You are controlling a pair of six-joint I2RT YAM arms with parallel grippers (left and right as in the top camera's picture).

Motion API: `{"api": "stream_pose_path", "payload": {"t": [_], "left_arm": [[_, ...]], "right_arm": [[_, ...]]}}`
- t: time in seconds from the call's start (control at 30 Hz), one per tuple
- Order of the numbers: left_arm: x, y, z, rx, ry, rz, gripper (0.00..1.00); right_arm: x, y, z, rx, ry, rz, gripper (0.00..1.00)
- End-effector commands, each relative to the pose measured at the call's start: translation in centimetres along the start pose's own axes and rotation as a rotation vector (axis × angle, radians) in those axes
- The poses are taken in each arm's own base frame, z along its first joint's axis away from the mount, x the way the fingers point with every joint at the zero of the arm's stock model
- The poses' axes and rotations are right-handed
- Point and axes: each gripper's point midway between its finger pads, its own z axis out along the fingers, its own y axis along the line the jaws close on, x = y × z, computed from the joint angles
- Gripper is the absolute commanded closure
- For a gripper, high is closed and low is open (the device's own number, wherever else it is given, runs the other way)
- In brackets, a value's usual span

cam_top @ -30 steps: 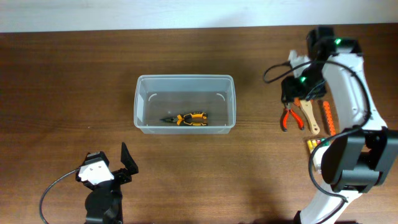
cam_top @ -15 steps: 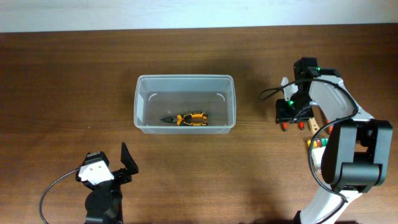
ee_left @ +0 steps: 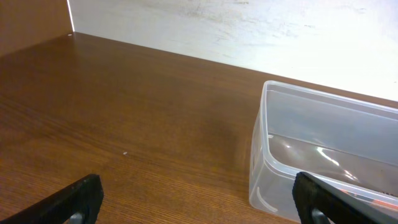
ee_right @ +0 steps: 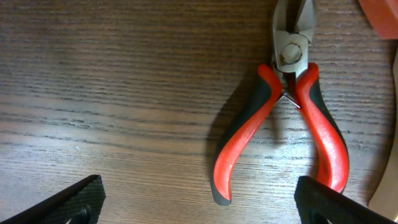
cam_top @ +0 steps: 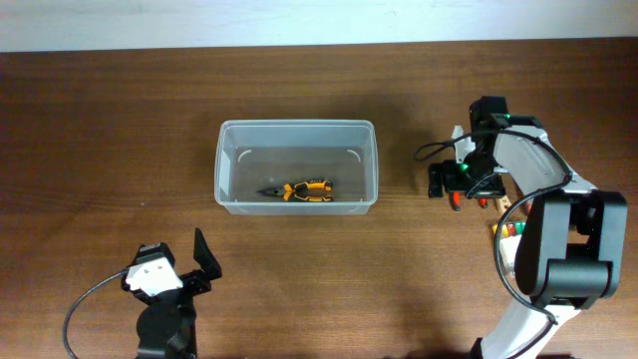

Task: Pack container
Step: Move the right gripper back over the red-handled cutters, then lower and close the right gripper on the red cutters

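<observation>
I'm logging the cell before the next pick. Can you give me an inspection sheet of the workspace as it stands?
Surface: brown wooden table, bare wood grain.
Job's things: clear container upright, holding orange-and-black pliers; red-handled pliers lying on the table outside it.
Clutter: box of markers, partly hidden from above.
Grippers: left gripper open and empty; right gripper open over the red-handled pliers, not gripping them.
Cables: black cable looped beside the right gripper; grey cable near the left gripper.
Surroundings: white surface beyond the table's far edge.
</observation>
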Motion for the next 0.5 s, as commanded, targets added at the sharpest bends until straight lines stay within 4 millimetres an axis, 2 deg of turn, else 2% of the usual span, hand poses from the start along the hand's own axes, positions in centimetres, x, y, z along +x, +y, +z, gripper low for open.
{"api": "stream_pose_path", "payload": {"t": [0.0, 0.17, 0.2, 0.27, 0.37, 0.4, 0.47], "left_arm": [[0.0, 0.0, 0.0, 0.0, -0.003, 0.009, 0.01], [0.0, 0.0, 0.0, 0.0, -0.003, 0.009, 0.01], [0.0, 0.0, 0.0, 0.0, -0.003, 0.009, 0.01], [0.0, 0.0, 0.0, 0.0, -0.003, 0.009, 0.01], [0.0, 0.0, 0.0, 0.0, -0.003, 0.009, 0.01], [0.0, 0.0, 0.0, 0.0, -0.003, 0.009, 0.01], [0.0, 0.0, 0.0, 0.0, -0.003, 0.009, 0.01]], "right_arm": [[0.1, 0.1, 0.2, -0.011, 0.004, 0.014, 0.02], [0.0, 0.6, 0.1, -0.044, -0.001, 0.013, 0.0], [0.0, 0.5, 0.1, -0.039, -0.003, 0.014, 0.06], [-0.1, 0.5, 0.1, -0.036, -0.008, 0.015, 0.29], [-0.3, -0.1, 0.2, -0.005, -0.014, 0.054, 0.51], [-0.3, -0.6, 0.2, 0.022, -0.014, 0.076, 0.55], [-0.3, -1.3, 0.1, 0.064, -0.017, 0.106, 0.56]]}}
